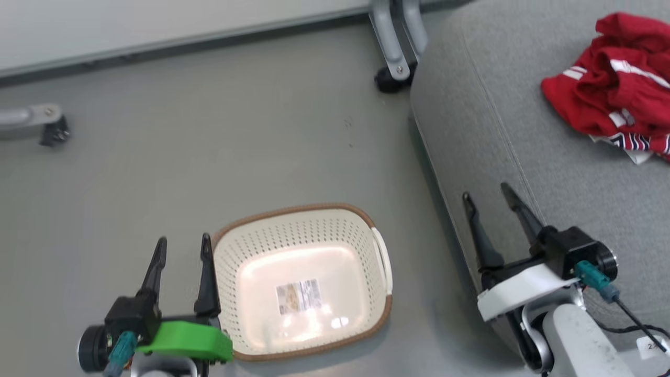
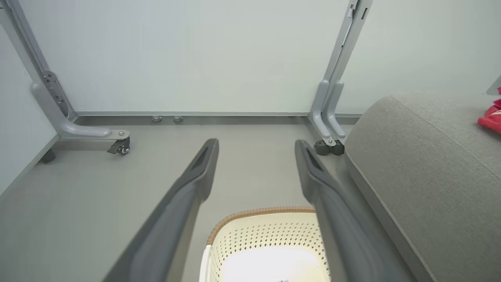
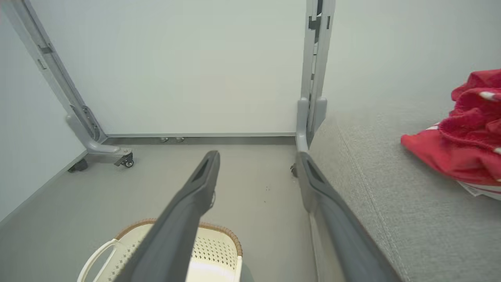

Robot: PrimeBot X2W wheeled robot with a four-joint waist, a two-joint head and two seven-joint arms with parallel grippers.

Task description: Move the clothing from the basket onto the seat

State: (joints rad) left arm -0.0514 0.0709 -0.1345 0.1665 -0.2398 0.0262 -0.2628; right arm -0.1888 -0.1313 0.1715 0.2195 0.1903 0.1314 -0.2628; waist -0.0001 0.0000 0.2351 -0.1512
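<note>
My left claw (image 1: pixel 184 239) is close to me, low on my left. Its two fingers are spread wide and hold nothing. It is just beside the basket (image 1: pixel 230 256), which stands on the grey floor (image 1: pixel 209 131). I can see a label (image 1: pixel 298 296) on the basket's bottom. My right claw (image 1: pixel 486 191) is spread wide too and holds nothing. Its fingers hang over the near edge of the seat (image 1: pixel 523 131). Farther off, the clothing (image 1: pixel 612 89) lies in a red heap on the seat, well apart from both claws. Far back, a grey leg with a wheel (image 1: pixel 392 52) stands by the wall (image 1: pixel 157 21).
</note>
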